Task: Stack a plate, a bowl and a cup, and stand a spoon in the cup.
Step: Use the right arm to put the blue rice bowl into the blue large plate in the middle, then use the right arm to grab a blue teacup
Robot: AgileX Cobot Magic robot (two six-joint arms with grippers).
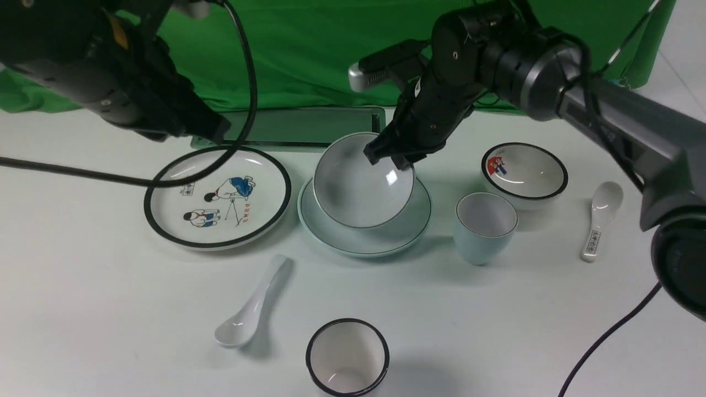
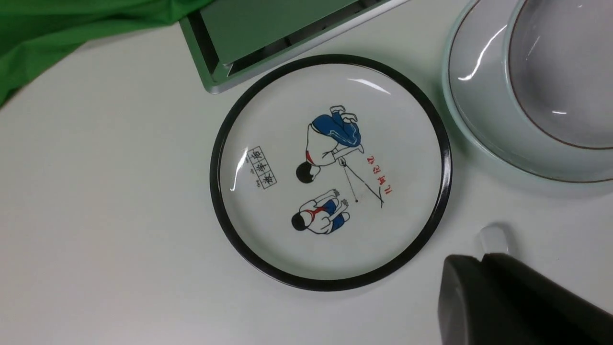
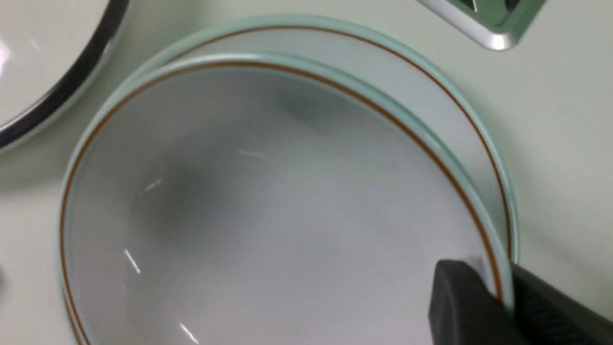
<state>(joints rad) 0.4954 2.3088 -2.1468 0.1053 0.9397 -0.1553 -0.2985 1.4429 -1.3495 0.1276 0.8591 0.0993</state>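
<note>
The pale blue-green plate (image 1: pixel 353 243) lies at the table's middle. Above it the matching bowl (image 1: pixel 361 187) is tilted toward the front, and my right gripper (image 1: pixel 390 157) is shut on its far rim. In the right wrist view one finger is inside the bowl (image 3: pixel 268 215), the other outside, over the plate (image 3: pixel 431 81); the gripper (image 3: pixel 503 287) pinches the rim. The blue-green cup (image 1: pixel 485 226) stands upright to the plate's right. The plain white spoon (image 1: pixel 251 309) lies front left. My left gripper (image 1: pixel 218 129) hangs shut and empty above the far edge of the cartoon plate (image 2: pixel 330 172).
A black-rimmed cartoon plate (image 1: pixel 218 198) lies left of the stack. A small black-rimmed bowl (image 1: pixel 524 171) and a printed spoon (image 1: pixel 598 220) are at the right. A black-rimmed cup (image 1: pixel 347 358) stands at the front. A green tray (image 1: pixel 303 127) lies at the back.
</note>
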